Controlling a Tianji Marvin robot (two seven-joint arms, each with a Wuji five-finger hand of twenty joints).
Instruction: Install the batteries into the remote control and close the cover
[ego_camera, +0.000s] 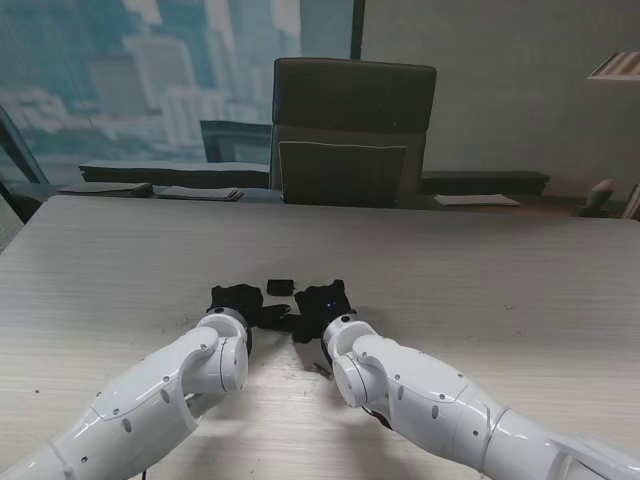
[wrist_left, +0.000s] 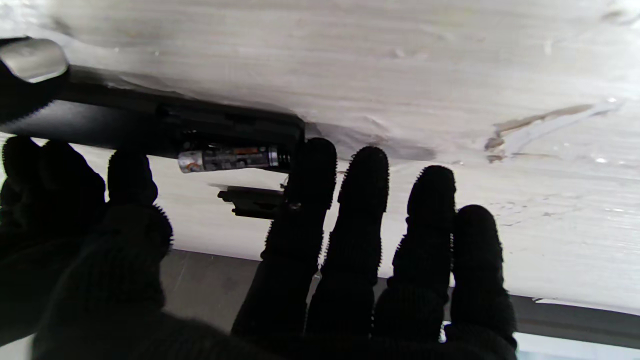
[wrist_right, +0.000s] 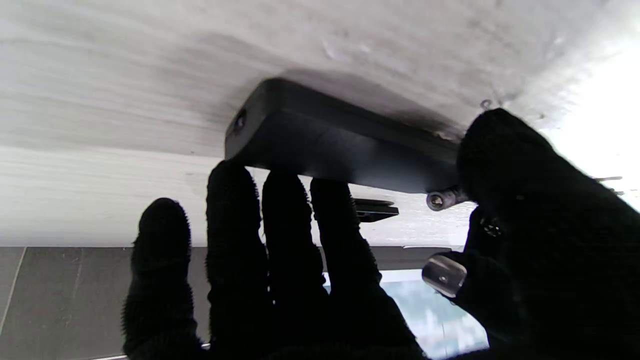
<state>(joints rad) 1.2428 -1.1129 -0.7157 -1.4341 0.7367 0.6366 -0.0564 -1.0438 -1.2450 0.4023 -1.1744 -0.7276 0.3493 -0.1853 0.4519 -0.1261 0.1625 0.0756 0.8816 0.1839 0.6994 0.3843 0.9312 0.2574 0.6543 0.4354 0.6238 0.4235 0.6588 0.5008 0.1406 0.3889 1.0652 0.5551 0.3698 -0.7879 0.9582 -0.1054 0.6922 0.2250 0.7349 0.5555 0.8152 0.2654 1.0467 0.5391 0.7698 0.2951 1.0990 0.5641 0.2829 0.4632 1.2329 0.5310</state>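
Note:
The black remote (wrist_right: 340, 145) lies on the table between my two gloved hands; in the stand view only a bit of it (ego_camera: 283, 321) shows. My right hand (ego_camera: 322, 300) is shut on it, fingers (wrist_right: 280, 200) along one side and thumb (wrist_right: 505, 150) at the end. A battery (wrist_left: 227, 157) sits in the remote's (wrist_left: 150, 125) uncovered compartment, its end (wrist_right: 440, 200) visible. My left hand (ego_camera: 237, 300) is spread open, its index fingertip (wrist_left: 314, 165) touching the compartment end. The loose black cover (ego_camera: 280, 286) lies just beyond, also visible as the cover (wrist_left: 250, 201) and the cover (wrist_right: 375, 209).
A small dark item (ego_camera: 320, 368), too small to identify, lies by my right wrist. The pale wood table (ego_camera: 500, 290) stretches wide on both sides. A dark office chair (ego_camera: 352, 130) stands behind the far edge.

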